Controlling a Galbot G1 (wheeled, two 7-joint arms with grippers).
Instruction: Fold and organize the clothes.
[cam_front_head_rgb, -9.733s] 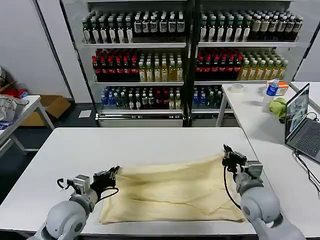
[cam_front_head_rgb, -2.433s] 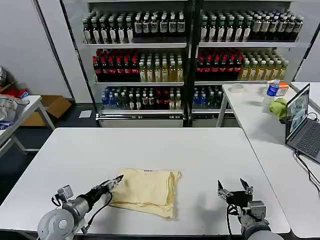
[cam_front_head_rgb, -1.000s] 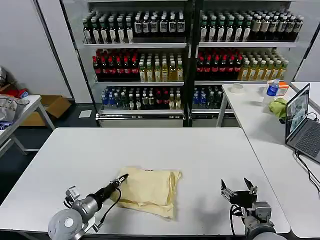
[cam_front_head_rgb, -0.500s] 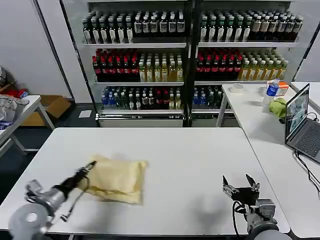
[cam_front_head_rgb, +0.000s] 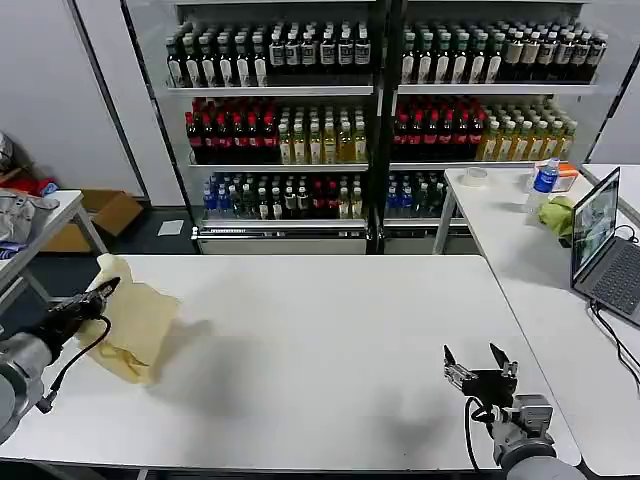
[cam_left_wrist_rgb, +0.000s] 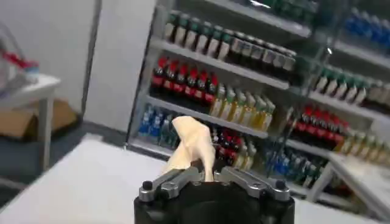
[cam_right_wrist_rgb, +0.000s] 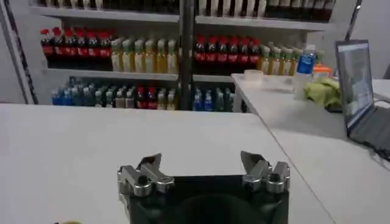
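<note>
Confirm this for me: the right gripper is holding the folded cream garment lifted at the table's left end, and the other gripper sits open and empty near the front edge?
Not quite: the left gripper holds the folded cream garment, as the head view shows. It is lifted at the left end of the table. The right gripper is the one open and empty near the front edge.

— What do you see different from a moment ago?
— Your left gripper (cam_front_head_rgb: 103, 288) now sits at the table's (cam_front_head_rgb: 330, 340) far left edge, and the clothes (cam_front_head_rgb: 135, 318) it pinches hang lifted, no longer flat mid-table.
</note>
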